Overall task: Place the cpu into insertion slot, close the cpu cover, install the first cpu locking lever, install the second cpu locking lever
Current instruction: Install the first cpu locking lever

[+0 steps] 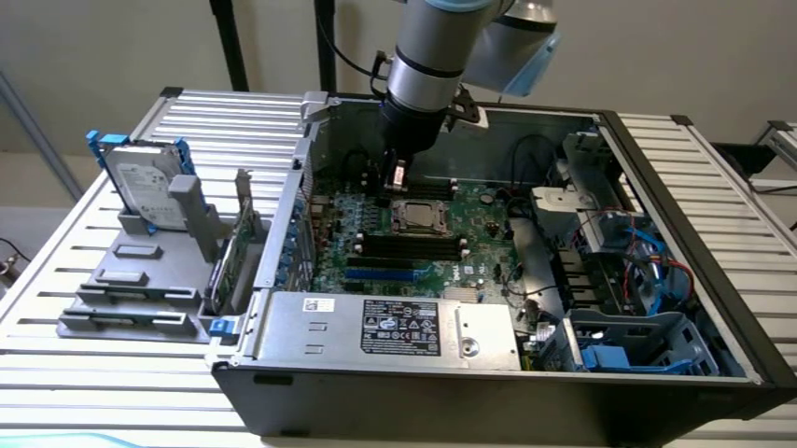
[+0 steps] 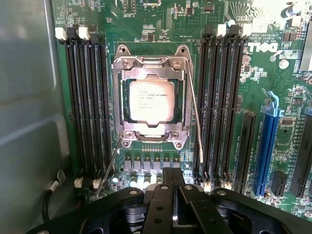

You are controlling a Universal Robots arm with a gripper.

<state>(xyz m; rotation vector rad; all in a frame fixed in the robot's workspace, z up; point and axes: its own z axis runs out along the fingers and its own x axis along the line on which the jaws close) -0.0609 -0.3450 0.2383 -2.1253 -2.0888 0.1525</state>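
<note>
Hovering closed, empty gripper [image 2: 173,180] beside insertion slot [image 2: 117,105]; noting cpu [image 2: 152,101] seated, cpu cover [image 2: 181,105] lowered, locking lever [image 2: 196,119] unlatched; judging steady downward press, sideways tuck under hook best.

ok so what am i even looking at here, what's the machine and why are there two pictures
The machine is a robot arm reaching down from above into an open computer case, which lies on a slatted metal table. The exterior view comes from a camera standing off the arm. The wrist view comes from a camera on the arm's wrist, looking past its gripper at the green circuit board. The gripper is shut and holds nothing. In front of it, the cpu sits in the board with the silvery cpu cover framing it. Two thin wire levers stick out beside it. At the exterior view's left, a hard drive stands in a grey rack on the table.
</note>
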